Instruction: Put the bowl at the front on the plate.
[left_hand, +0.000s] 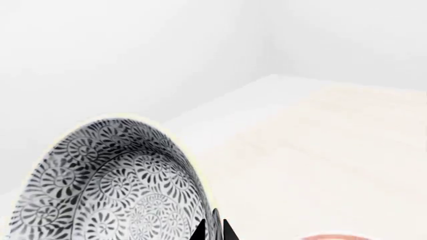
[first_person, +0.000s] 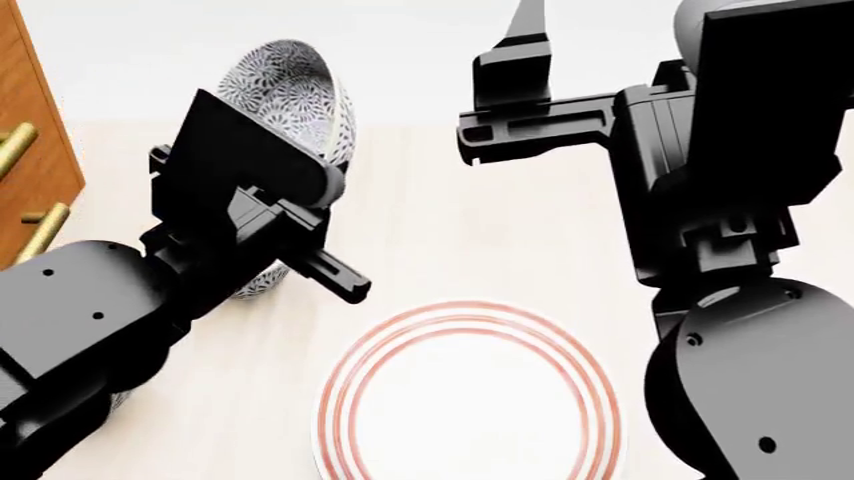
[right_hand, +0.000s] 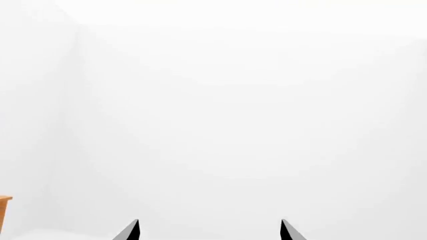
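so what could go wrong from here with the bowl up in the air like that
1. The left gripper pinches only the rim of the bowl, which is tilted nearly on edge, so it could slip or swing out.
2. The bowl is lifted off to the side of the plate, not above it; released early, it would land on the table.
3. Set down this tilted, it could roll rather than settle upright.

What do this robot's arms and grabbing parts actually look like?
Both arms are matte black. The left arm and right arm have rounded joint housings dotted with small screw holes, then blocky angular segments. The right gripper ends in thin, pointed black jaws. No cables or markings show.
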